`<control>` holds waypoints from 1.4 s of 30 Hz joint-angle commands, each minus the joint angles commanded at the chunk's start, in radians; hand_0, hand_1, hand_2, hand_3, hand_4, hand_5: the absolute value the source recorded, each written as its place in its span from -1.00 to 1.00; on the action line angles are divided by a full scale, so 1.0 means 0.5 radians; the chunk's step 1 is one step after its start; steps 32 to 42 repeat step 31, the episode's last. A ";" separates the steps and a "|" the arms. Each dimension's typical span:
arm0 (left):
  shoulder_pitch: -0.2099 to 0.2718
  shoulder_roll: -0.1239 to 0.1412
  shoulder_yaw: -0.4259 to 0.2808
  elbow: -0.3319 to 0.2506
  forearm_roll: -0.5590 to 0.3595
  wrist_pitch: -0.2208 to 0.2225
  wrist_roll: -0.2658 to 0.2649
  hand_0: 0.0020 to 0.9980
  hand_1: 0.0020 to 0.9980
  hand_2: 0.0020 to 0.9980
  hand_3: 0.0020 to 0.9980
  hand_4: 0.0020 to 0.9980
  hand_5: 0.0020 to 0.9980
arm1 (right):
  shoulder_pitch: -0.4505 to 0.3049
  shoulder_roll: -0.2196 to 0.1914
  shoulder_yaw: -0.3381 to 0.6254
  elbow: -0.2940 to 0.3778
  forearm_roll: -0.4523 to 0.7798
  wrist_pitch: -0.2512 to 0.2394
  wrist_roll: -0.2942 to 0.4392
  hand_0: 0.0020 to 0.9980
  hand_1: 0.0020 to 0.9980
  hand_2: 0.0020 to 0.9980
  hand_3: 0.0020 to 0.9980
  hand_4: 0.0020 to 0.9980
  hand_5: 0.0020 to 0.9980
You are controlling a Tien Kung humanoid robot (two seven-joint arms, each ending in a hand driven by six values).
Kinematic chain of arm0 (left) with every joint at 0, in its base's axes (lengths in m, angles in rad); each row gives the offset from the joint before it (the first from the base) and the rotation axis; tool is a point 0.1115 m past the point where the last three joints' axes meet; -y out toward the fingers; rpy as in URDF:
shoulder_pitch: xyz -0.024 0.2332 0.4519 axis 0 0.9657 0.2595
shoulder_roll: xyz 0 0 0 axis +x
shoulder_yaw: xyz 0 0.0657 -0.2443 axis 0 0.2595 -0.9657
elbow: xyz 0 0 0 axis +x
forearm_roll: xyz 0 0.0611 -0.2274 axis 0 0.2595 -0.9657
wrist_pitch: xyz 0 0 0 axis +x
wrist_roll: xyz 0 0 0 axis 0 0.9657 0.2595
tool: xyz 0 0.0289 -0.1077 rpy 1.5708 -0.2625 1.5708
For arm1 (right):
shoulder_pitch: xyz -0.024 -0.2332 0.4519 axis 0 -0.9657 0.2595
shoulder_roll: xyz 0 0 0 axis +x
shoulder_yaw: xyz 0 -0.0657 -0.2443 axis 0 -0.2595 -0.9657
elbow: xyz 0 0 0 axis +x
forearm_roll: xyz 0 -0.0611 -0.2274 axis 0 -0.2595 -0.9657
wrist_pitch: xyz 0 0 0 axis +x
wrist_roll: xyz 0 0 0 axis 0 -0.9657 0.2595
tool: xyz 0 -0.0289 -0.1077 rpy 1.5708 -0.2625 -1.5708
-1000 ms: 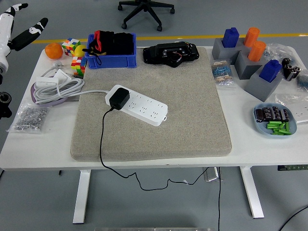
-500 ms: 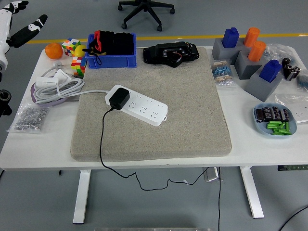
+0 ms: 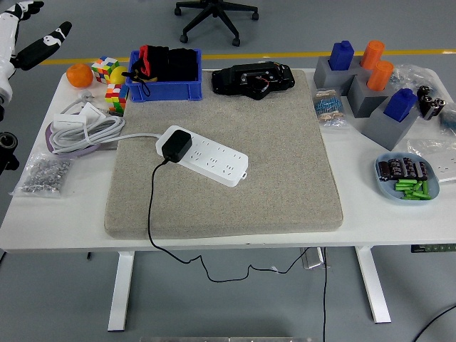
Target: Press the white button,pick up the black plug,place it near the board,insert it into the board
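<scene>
Black plug (image 3: 175,145) seated in white board (image 3: 203,155); L hand (image 3: 35,44) top-left, off table, fingers apart, empty; R hand unseen.

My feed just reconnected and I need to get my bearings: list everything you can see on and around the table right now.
power strip: 1, white, on the mat's left-centre
plug: 1, black, seated in the strip's left end, cable running off the near edge
mat: 1, beige, table centre
bin: 1, blue, holding black and red items, far left
black device: 1, far centre
orange: 1, far-left corner
puzzle cubes: 2, multicoloured, beside the orange
coiled cable: 1, white, left
bag of screws: 1, left edge
grey blocks: 3, with blue and orange pegs, far right
dish: 1, blue, right
left hand: white and black, raised beyond the far-left corner, open
</scene>
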 joint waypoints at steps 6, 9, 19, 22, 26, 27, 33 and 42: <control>-0.001 -0.008 -0.005 -0.003 0.002 -0.004 0.002 0.86 0.77 0.72 0.70 0.71 0.43 | 0.002 -0.004 -0.012 -0.007 0.005 0.000 -0.002 0.68 0.39 0.36 0.32 0.59 0.11; -0.006 -0.008 -0.002 -0.003 0.001 -0.006 0.004 0.86 0.77 0.72 0.70 0.71 0.42 | 0.003 -0.008 -0.010 -0.005 0.004 -0.001 -0.001 0.68 0.39 0.36 0.32 0.59 0.11; -0.003 -0.012 0.005 -0.037 0.004 -0.005 0.011 0.86 0.77 0.72 0.70 0.70 0.42 | 0.000 -0.011 -0.001 -0.005 -0.003 -0.002 -0.001 0.68 0.39 0.36 0.32 0.59 0.11; -0.003 -0.011 0.000 -0.036 0.004 -0.005 0.010 0.86 0.77 0.72 0.70 0.70 0.41 | 0.003 -0.015 0.004 0.004 -0.008 -0.004 0.001 0.68 0.39 0.36 0.32 0.59 0.10; -0.011 -0.011 -0.011 -0.036 0.007 -0.006 0.012 0.86 0.76 0.72 0.70 0.70 0.41 | 0.007 -0.017 0.002 0.005 -0.009 -0.002 -0.001 0.68 0.39 0.36 0.32 0.59 0.10; -0.013 -0.012 -0.013 -0.036 0.008 -0.006 0.012 0.86 0.76 0.72 0.70 0.70 0.41 | 0.007 -0.017 0.003 0.004 -0.009 -0.003 0.000 0.68 0.39 0.36 0.32 0.59 0.10; -0.019 -0.013 -0.018 -0.039 0.010 -0.008 0.014 0.86 0.76 0.72 0.70 0.70 0.41 | 0.000 -0.016 0.006 0.002 -0.008 -0.003 -0.001 0.68 0.39 0.36 0.32 0.59 0.10; -0.019 -0.013 -0.018 -0.039 0.010 -0.008 0.014 0.86 0.76 0.72 0.70 0.70 0.41 | 0.000 -0.016 0.006 0.002 -0.008 -0.003 -0.001 0.68 0.39 0.36 0.32 0.59 0.10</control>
